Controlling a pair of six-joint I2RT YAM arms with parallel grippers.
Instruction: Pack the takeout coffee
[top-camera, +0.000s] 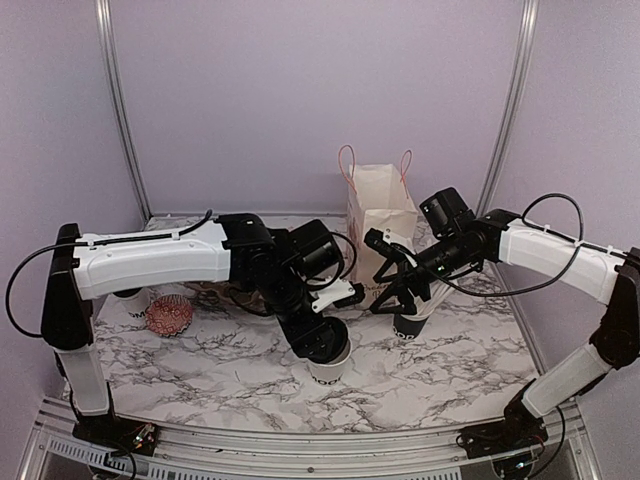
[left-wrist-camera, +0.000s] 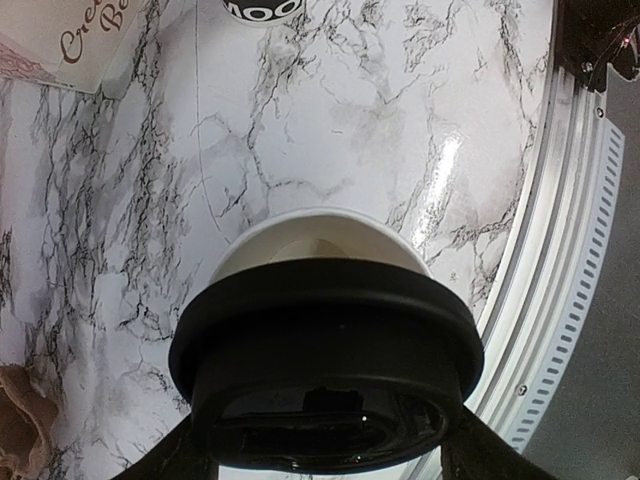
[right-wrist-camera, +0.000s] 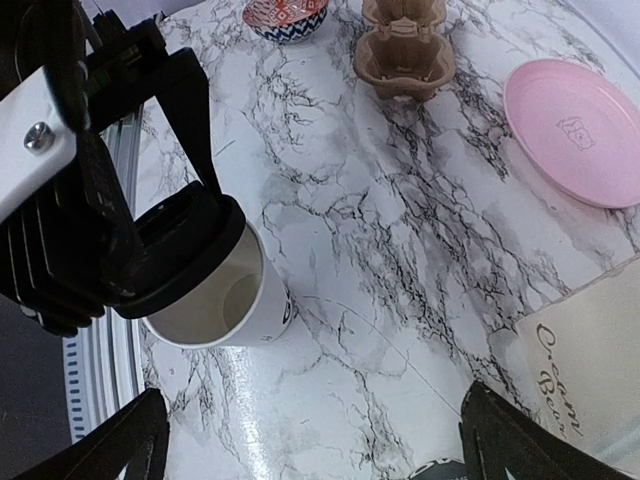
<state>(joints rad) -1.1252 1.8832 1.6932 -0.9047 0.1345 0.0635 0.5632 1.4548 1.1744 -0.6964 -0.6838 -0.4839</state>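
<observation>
An open white takeout cup (top-camera: 329, 373) with dark lettering stands on the marble table near the front middle. My left gripper (top-camera: 325, 345) is opening on a round black lid (left-wrist-camera: 325, 340), which sits tilted on the cup's rim (left-wrist-camera: 320, 228); part of the cup mouth shows beside the lid in the right wrist view (right-wrist-camera: 215, 295). A second cup (top-camera: 408, 326), a black one, stands to the right. My right gripper (top-camera: 400, 295) is open and empty just above it, fingers (right-wrist-camera: 105, 445) spread wide. That cup's rim barely shows at the bottom edge (right-wrist-camera: 440, 472).
A white paper bag (top-camera: 380, 212) with pink handles stands open at the back middle, right behind the right gripper. A pink plate (right-wrist-camera: 580, 125), a cardboard cup carrier (right-wrist-camera: 405, 45) and a red patterned bowl (top-camera: 168, 315) lie to the left. The table's front rail (left-wrist-camera: 575, 260) is close.
</observation>
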